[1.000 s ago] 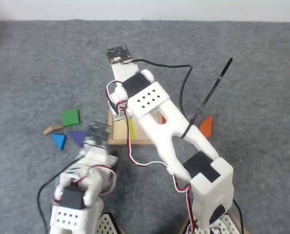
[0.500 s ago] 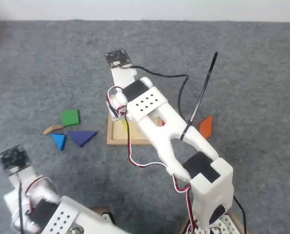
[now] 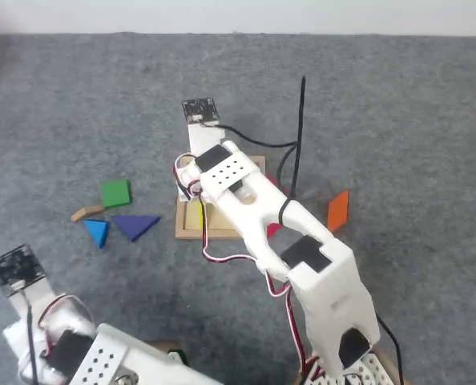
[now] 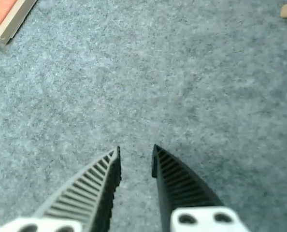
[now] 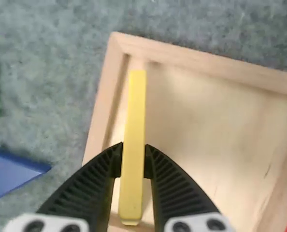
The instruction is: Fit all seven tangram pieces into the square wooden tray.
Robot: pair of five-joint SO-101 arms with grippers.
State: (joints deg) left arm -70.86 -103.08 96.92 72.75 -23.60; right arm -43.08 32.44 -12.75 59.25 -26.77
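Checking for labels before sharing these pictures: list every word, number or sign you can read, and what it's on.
None can be read. The wooden tray and the yellow piece are plain; the dark board at the wrist of the right arm shows specks too small to read.

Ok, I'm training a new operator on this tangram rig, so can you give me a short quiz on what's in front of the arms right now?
1. True or false: the left claw grips a tangram piece.
2. Which colour of piece is the right claw shut on, over the wooden tray? A green, B yellow, C orange.
3. Which piece lies on the carpet across the tray from the green square?
Key: 1 false, it is open over bare carpet. 2 B, the yellow piece, held on edge. 3 the orange piece.
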